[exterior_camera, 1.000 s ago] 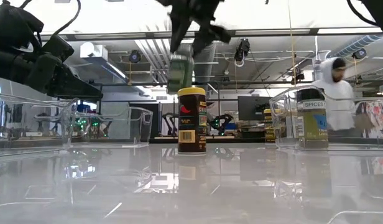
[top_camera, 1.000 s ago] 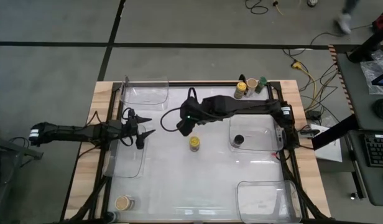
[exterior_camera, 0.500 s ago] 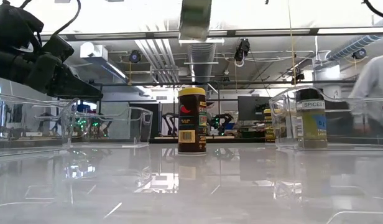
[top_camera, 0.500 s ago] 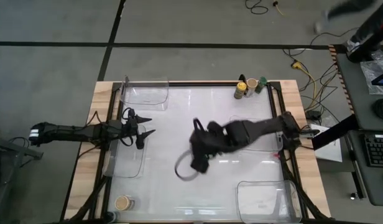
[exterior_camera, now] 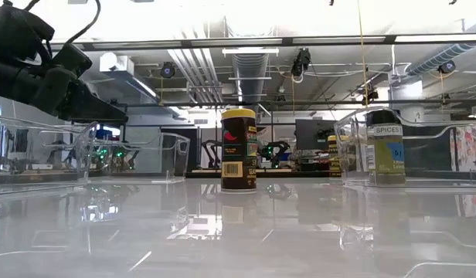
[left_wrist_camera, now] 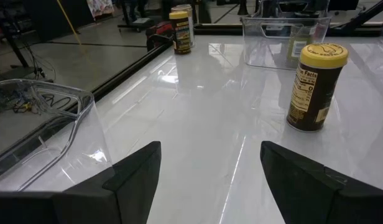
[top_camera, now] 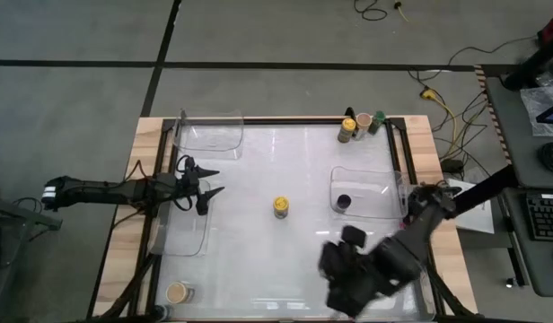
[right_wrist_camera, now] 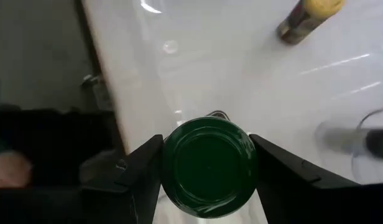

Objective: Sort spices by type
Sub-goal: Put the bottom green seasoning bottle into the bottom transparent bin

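The right tool (right_wrist_camera: 207,171) is clamped on a green-lidded spice jar (right_wrist_camera: 209,166), one finger pressed to each side of the lid. In the high view this tool (top_camera: 346,285) shows only as a blurred dark mass low over the near edge of the tabletop (top_camera: 258,242), with its arm stretched out from the right side, past the near-right tray (top_camera: 418,269).

The left tool (top_camera: 207,184) has its fingers spread wide around nothing, pointing level toward the yellow-lidded jar (top_camera: 281,206); its arm reaches in over the left edge, across the left tray (top_camera: 182,238). From the left wrist, open white surface lies between the fingers and that jar (left_wrist_camera: 314,87).

The yellow-lidded jar stands upright, alone near the middle of the tabletop, with bare room on every side. To its right, the clear tray (top_camera: 366,196) holds one black-lidded jar (top_camera: 345,202). Well behind it, at the far edge, three jars (top_camera: 359,124) stand close together. A tan-lidded jar (top_camera: 177,292) stands at the near-left corner. The far-left tray (top_camera: 210,133) appears to hold nothing.
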Action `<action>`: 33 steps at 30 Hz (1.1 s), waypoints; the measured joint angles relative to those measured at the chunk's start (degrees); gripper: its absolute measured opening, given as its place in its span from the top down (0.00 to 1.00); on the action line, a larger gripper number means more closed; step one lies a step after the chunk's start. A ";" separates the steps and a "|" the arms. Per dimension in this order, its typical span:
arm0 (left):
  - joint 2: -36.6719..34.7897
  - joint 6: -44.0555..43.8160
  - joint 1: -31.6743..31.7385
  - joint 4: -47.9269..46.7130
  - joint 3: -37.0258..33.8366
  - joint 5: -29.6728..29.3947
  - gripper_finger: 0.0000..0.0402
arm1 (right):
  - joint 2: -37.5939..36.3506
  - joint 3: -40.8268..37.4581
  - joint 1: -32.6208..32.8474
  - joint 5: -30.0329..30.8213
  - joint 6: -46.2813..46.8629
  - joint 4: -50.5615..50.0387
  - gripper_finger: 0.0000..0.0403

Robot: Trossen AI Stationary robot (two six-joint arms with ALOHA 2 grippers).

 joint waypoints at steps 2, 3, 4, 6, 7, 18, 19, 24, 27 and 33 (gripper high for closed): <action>0.00 0.00 0.01 0.00 0.00 0.01 0.35 | -0.57 -0.30 2.87 0.38 1.84 0.19 0.50; 0.00 0.00 0.00 -0.01 0.00 0.00 0.35 | -0.61 -0.32 4.16 0.39 3.27 0.08 0.50; 0.00 0.01 0.01 0.00 0.01 0.01 0.35 | -0.72 -0.39 5.33 0.37 4.72 0.13 0.50; 0.02 0.00 -0.01 0.00 -0.01 0.01 0.35 | -1.09 -0.75 7.94 0.67 7.38 0.21 0.50; 0.04 0.00 0.01 0.00 -0.01 -0.01 0.35 | -1.18 -0.99 9.03 1.12 8.81 0.16 0.50; 0.20 0.00 -0.01 0.00 0.00 0.01 0.35 | -1.35 -8.77 14.75 -1.35 19.46 0.20 0.50; 0.22 0.01 0.00 0.00 0.00 0.01 0.35 | -1.34 -9.70 14.77 -2.08 20.24 0.16 0.50; 0.22 0.01 0.01 -0.01 0.01 0.00 0.35 | -1.51 -13.78 15.00 -4.12 22.23 0.14 0.50; 0.33 0.00 0.01 0.00 0.01 0.01 0.35 | -1.56 -15.52 15.27 -5.18 22.20 0.15 0.50; 0.50 0.00 0.00 -0.01 -0.01 0.01 0.35 | -1.93 -19.11 15.48 -4.83 23.08 0.18 0.50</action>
